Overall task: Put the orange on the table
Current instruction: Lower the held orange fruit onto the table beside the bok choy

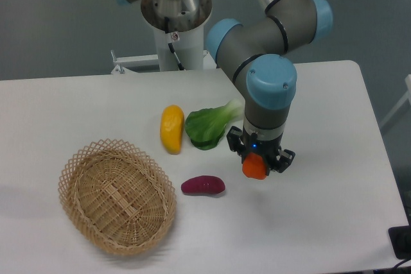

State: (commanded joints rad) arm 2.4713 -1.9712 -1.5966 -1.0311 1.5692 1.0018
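Note:
The small bright orange (255, 167) hangs between the black fingers of my gripper (256, 166), which is shut on it. It sits well above the white table (321, 222), right of the table's middle, with a faint shadow below and to the right. The arm's grey and blue wrist stands straight above it and hides the top of the fruit.
A dark purple sweet potato (203, 186) lies just left of the orange. A green leafy vegetable (210, 126) and a yellow oval fruit (171, 128) lie behind it. A woven wicker basket (117, 195) stands at the front left. The robot base (174, 17) is at the back.

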